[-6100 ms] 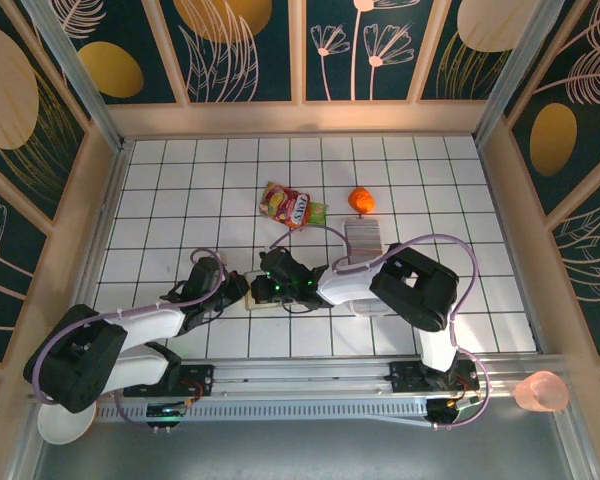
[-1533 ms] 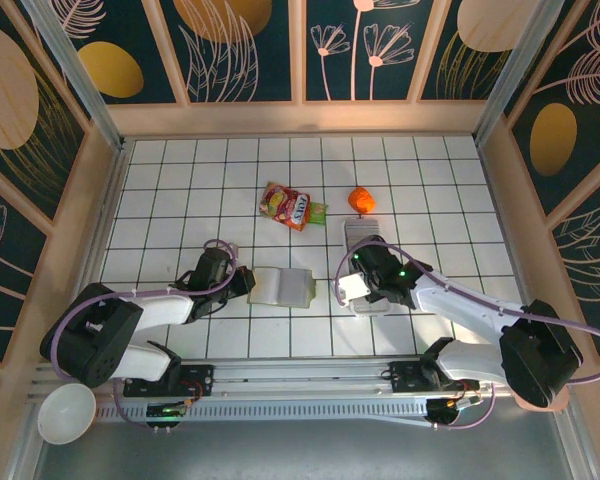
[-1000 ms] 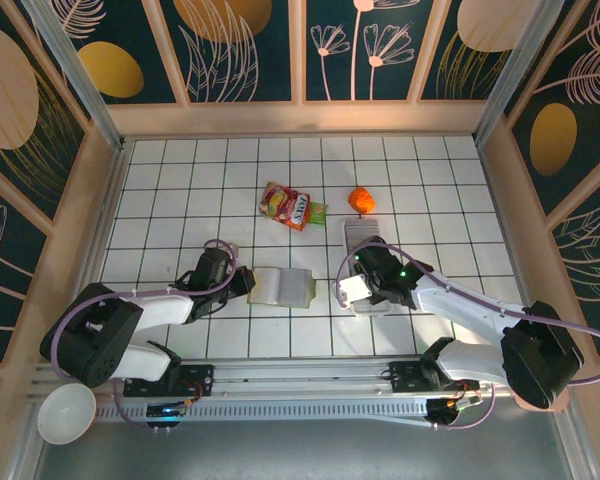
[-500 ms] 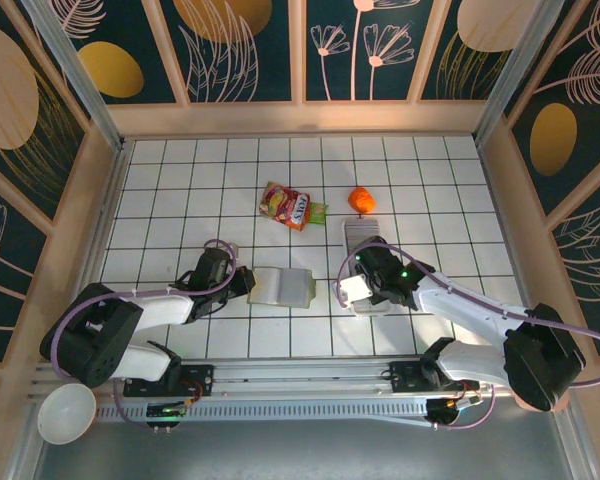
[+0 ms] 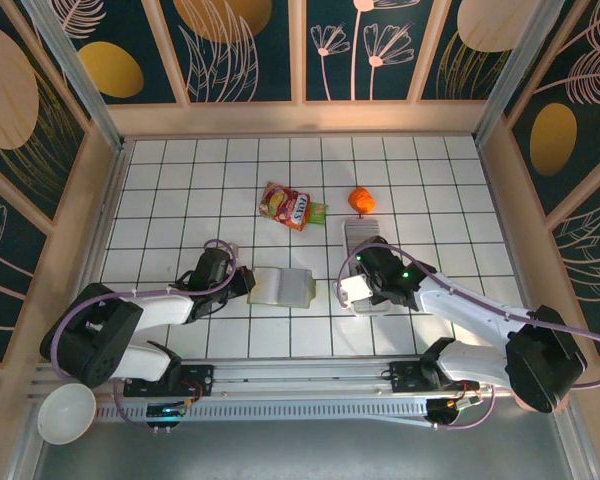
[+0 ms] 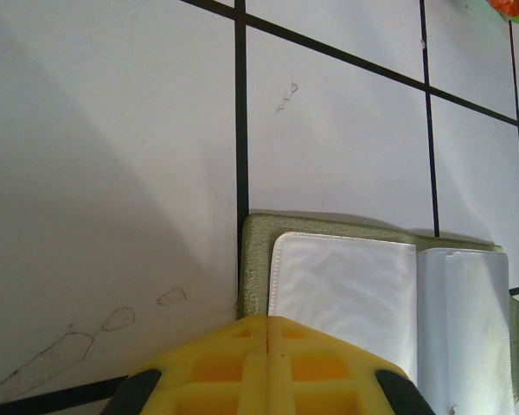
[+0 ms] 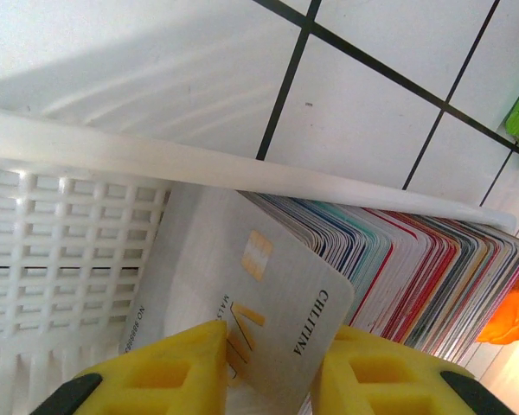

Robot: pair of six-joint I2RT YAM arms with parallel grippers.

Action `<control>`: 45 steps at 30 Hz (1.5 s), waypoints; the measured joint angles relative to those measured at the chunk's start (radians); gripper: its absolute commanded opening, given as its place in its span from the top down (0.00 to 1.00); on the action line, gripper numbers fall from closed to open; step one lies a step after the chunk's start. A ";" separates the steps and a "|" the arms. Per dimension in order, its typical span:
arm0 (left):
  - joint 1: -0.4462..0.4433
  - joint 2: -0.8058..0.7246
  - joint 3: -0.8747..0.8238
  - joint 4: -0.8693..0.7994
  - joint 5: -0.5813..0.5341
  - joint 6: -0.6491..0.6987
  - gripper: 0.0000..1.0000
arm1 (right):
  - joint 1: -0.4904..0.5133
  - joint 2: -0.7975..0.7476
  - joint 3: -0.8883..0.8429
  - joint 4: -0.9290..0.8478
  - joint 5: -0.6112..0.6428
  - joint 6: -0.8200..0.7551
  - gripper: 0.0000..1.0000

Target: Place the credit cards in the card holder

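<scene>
The left pincer [image 6: 268, 322], its yellow fingers pressed together, sits at the bottom edge of the left wrist view. Its tip meets the left edge of the card holder [image 6: 342, 281] on the white gridded worktop [image 5: 180, 180]. The holder lies open and flat, pale inside facing up within an olive border. From above, just left of centre, its long axis runs left to right, with the pincer at its left end. Its fold runs top to bottom in the wrist view. The frame cuts off its right leaf, and the pincer covers part of its left edge.

Right of centre from above, the right pincer [image 7: 272, 333] reaches into a white lattice tray [image 7: 69, 225]. The tray's long axis runs up the frame, and the arm's wrist hides its middle. The credit cards [image 7: 415, 268] stand on edge there, packed and leaning, their coloured edges fanning toward the right of the right wrist view. The fingers are partly spread, with a pale grey card [image 7: 242, 285] from the front of the pack between them. Both fingers are at it, but whether they clamp it cannot be told. The card tilts with its face toward the lens, one rounded corner pointing right, and its lower edge is lost between the fingers. Its lettering is only partly legible.
</scene>
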 measured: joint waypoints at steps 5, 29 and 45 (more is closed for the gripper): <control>0.000 0.000 0.000 0.000 0.000 0.000 1.00 | 0.000 -0.005 0.000 -0.004 0.000 0.000 0.75; 0.000 0.000 0.000 0.000 0.000 0.000 1.00 | 0.017 -0.030 0.048 -0.125 -0.007 0.076 0.95; 0.000 0.000 0.000 0.000 0.000 0.000 1.00 | 0.110 -0.089 0.207 -0.311 -0.071 0.314 1.00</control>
